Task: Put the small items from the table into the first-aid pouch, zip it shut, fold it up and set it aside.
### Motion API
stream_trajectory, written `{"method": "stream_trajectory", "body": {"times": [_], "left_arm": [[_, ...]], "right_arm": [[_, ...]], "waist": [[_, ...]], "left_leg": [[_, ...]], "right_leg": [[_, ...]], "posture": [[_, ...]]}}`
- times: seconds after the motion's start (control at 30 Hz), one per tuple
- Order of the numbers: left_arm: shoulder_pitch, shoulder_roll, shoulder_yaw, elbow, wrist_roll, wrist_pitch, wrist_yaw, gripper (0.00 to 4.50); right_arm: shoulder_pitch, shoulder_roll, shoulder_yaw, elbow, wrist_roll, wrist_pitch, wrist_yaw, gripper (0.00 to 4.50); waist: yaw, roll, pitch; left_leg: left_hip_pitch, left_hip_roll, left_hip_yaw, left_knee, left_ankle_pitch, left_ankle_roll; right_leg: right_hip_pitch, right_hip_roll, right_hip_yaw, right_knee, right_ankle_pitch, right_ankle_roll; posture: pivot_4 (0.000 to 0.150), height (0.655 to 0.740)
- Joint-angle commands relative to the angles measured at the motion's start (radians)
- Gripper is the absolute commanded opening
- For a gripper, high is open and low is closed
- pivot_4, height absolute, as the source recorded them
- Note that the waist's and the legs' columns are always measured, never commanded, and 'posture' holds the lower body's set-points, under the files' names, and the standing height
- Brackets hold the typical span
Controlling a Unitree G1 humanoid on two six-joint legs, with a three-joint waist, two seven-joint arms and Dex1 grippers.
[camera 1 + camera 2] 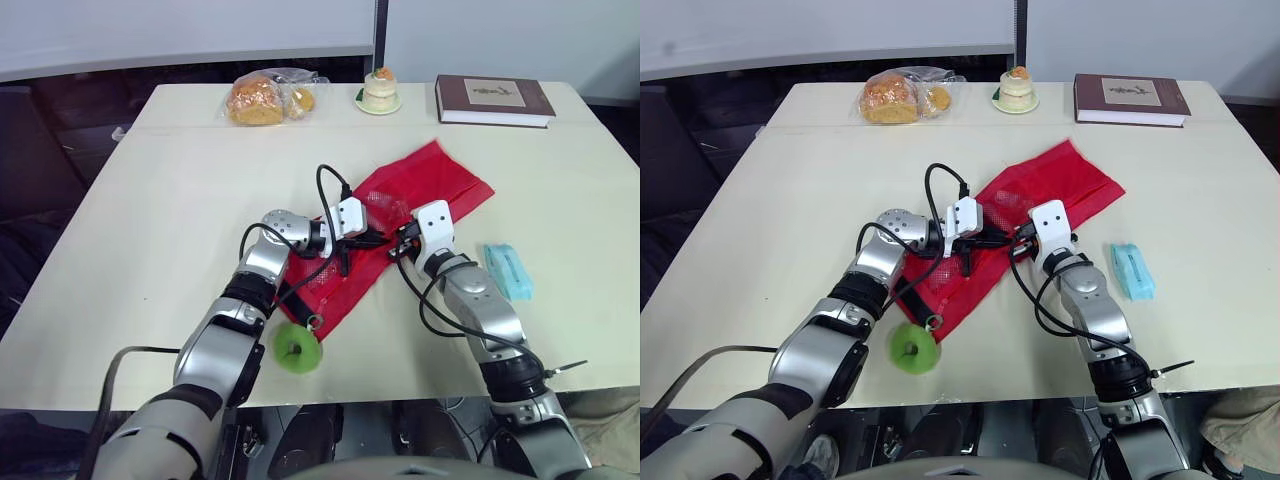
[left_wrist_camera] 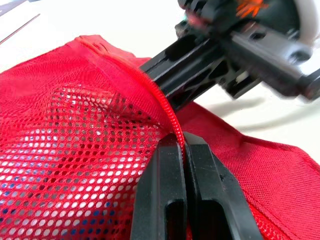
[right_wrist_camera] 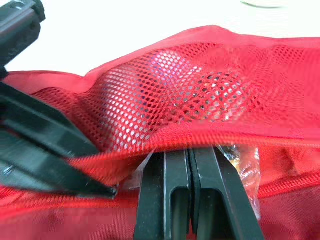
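Red pouch [image 1: 440, 185] flat on the table [image 1: 150, 220], items visible through its mesh. Left claw [image 2: 183, 142] clamped tight on the zipper [image 2: 165, 107]. Right claw [image 3: 189, 152] just beside, shut with its tips inside the pouch's opening. Blue packet [image 1: 508, 270] right of the pouch, apart. Green ring [image 1: 297, 348] at the pouch's near tip.

My left arm [image 1: 228, 335] and right arm [image 1: 485, 315] wear silver-grey metal shells with black joints between them. Each wrist ends in a white boxy housing [image 1: 434, 221] marked with small dark dots. Thin black cables [image 1: 319, 185] loop loose along both forearms. My left gripper [image 2: 184, 145] and right gripper [image 3: 190, 157] each have two flat black fingers with recessed slots. An orange patch [image 2: 250, 7] sits on the right one.
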Motion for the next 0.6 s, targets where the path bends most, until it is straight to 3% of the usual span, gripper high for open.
{"method": "stream_trajectory", "body": {"times": [0.03,0.33,0.6], "left_arm": [[-0.043,0.015,-0.003,0.025,0.013,-0.053,0.005,0.00],[-0.128,0.051,0.020,0.160,0.005,-0.167,-0.060,0.00],[-0.135,0.076,0.049,0.169,-0.113,-0.160,-0.393,0.00]], "right_arm": [[0.027,-0.020,0.008,-0.109,0.014,0.036,0.029,0.04],[0.141,-0.123,0.004,-0.299,0.057,0.165,0.116,0.04],[0.148,-0.186,-0.021,-0.345,0.087,0.198,0.152,0.04]], "waist": [[0.001,0.000,0.000],[0.001,0.000,0.000],[0.001,0.000,0.000]], "left_leg": [[0.000,0.000,0.000,0.000,0.000,0.000],[0.000,0.000,0.000,0.000,0.000,0.000],[0.000,0.000,0.000,0.000,0.000,0.000]], "right_leg": [[0.000,0.000,0.000,0.000,0.000,0.000],[0.000,0.000,0.000,0.000,0.000,0.000],[0.000,0.000,-0.001,0.000,0.000,0.000]], "posture": [[0.150,0.7289],[0.150,0.7289],[0.150,0.7289]]}}
